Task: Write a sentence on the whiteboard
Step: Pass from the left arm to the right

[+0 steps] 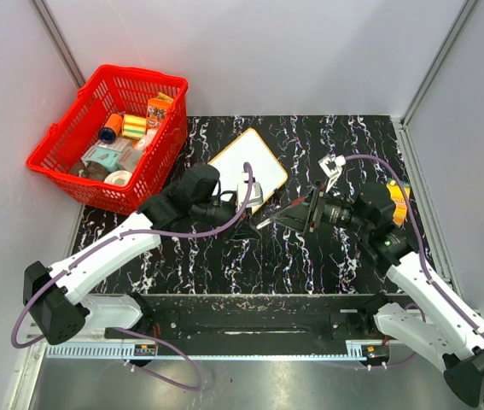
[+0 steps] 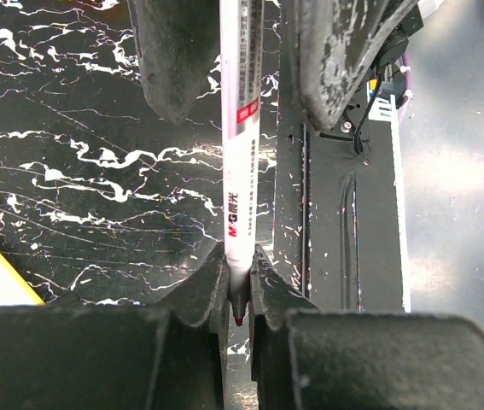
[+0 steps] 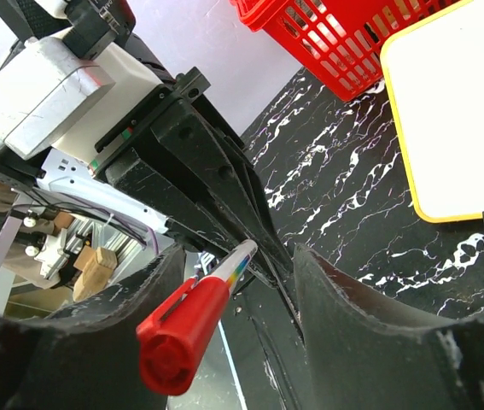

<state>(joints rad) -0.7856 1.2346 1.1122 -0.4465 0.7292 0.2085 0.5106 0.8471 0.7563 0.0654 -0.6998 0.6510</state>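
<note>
Marker (image 2: 240, 171): writing-tip end pinched tight in left gripper (image 2: 238, 282). Right gripper (image 3: 237, 260) parted, loosely straddling red cap (image 3: 177, 342), lower left; I should clamp squarely, then pull straight.

Whiteboard (image 1: 246, 162): white rectangle, rounded corners, thin yellow-orange rim; lying flat, turned diagonally, near far edge of table (image 1: 310, 256), slightly left of centre.

Bright even overhead light, soft shadows, little glare
</note>
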